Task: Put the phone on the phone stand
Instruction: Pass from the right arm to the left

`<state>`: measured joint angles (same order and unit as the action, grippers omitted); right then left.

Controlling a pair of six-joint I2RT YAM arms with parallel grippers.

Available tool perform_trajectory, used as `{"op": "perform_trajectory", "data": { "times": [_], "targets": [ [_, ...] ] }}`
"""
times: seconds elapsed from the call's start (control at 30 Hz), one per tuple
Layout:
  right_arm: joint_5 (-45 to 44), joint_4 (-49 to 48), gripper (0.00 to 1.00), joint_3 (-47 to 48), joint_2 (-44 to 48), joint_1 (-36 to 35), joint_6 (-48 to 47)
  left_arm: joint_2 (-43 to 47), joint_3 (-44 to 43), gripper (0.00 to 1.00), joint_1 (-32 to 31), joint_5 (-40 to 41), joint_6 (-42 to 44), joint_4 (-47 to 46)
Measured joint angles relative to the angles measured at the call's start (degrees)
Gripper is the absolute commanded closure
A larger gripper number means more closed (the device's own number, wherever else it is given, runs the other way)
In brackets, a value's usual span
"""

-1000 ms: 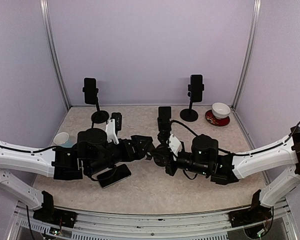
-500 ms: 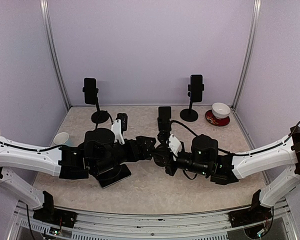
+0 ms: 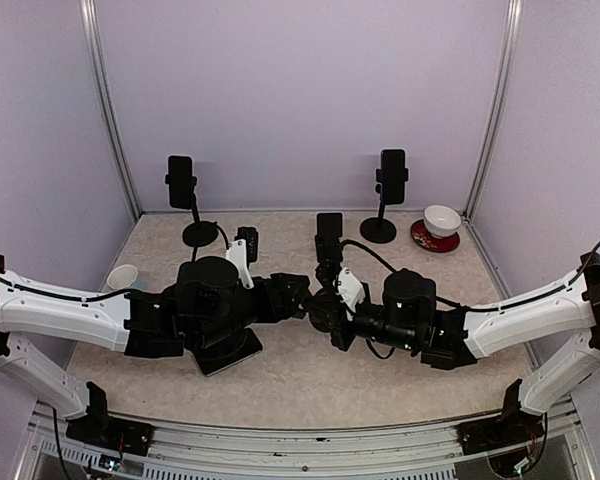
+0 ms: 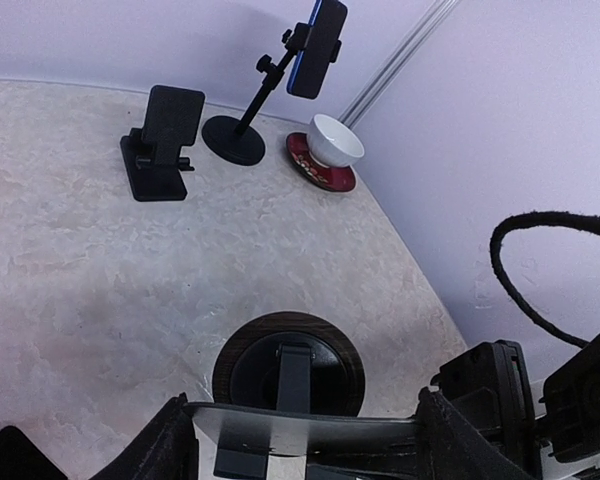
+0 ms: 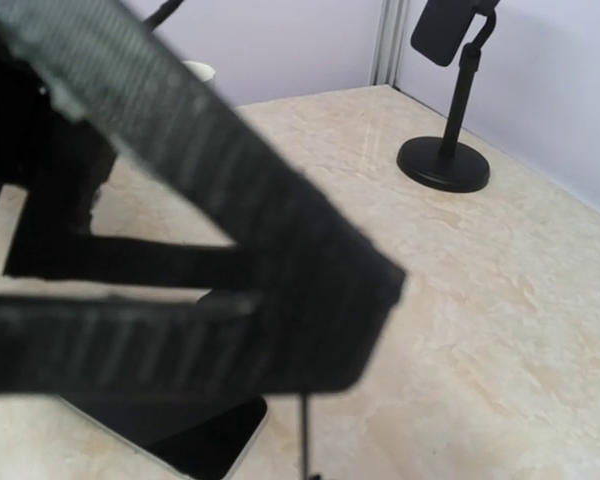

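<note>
A black phone [image 3: 236, 352] lies flat on the table, half under my left arm; its corner shows in the right wrist view [image 5: 205, 440]. A phone stand with a round wood-rimmed base [image 4: 230, 362] and a grey plate [image 4: 310, 428] sits at the table's middle, between my two grippers. My left gripper [image 3: 298, 298] [image 4: 305, 440] spans the plate, with a finger at each end. My right gripper [image 3: 322, 308] is at the stand from the right. Blurred black shapes fill the left part of its wrist view and hide its jaws.
Two tall stands holding phones are at the back left [image 3: 181, 180] and back right [image 3: 392, 172] [image 4: 315, 45] [image 5: 445, 160]. A small black stand sits at centre back [image 3: 329, 232] [image 4: 165, 140]. A white bowl on a red saucer [image 3: 441, 220] [image 4: 335, 140] is back right; a white cup [image 3: 122, 277] is left.
My left arm has moved right toward the stand, and its gripper now meets the right gripper there. It covers more of the phone. The right arm has not moved.
</note>
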<state>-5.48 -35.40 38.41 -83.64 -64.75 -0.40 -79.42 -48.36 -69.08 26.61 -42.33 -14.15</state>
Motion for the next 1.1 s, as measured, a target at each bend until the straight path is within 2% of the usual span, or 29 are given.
{"op": "perform_trajectory", "data": {
  "times": [0.2, 0.23, 0.33, 0.57, 0.67, 0.73, 0.77, 1.0, 1.1],
  "targets": [
    [-0.1, -0.1, 1.0, 0.0, 0.0, 0.0, 0.0, 0.0, -0.1, 0.49, 0.0, 0.2, 0.0, 0.0],
    [-0.1, -0.1, 0.95, 0.0, 0.0, 0.0, 0.0, 0.0, -0.1, 0.49, 0.0, 0.2, 0.0, 0.0],
    [0.1, -0.1, 0.65, 0.0, 0.0, 0.0, 0.0, 0.0, -0.1, 0.49, 0.0, 0.3, 0.0, 0.0],
    [0.8, 0.1, 0.42, 2.2, -0.6, -0.2, -0.2, 1.1, -0.1, 0.49, -0.2, 1.1, 0.6, 1.9],
    [0.9, 0.2, 0.27, 2.3, -0.6, -0.2, 0.0, 2.3, -0.1, 0.49, -0.2, 2.1, 1.0, 3.0],
    [1.0, 0.4, 0.07, 2.3, -0.6, -0.2, 0.0, 3.1, -0.1, 0.49, 0.0, 2.8, 1.4, 3.7],
    [1.0, 0.4, 0.01, 2.3, -0.6, -0.2, 0.3, 3.4, -0.1, 0.49, 0.2, 3.2, 1.7, 4.0],
    [0.4, 0.4, 0.0, 2.2, 0.8, -0.2, -0.3, 4.1, -1.3, 0.49, 3.8, 4.5, 3.5, 8.4],
    [-4.0, 0.4, 0.0, 1.7, 2.2, -0.1, 0.0, 4.1, -2.8, 0.49, 7.1, 4.5, 4.7, 11.2]
  ]
}}
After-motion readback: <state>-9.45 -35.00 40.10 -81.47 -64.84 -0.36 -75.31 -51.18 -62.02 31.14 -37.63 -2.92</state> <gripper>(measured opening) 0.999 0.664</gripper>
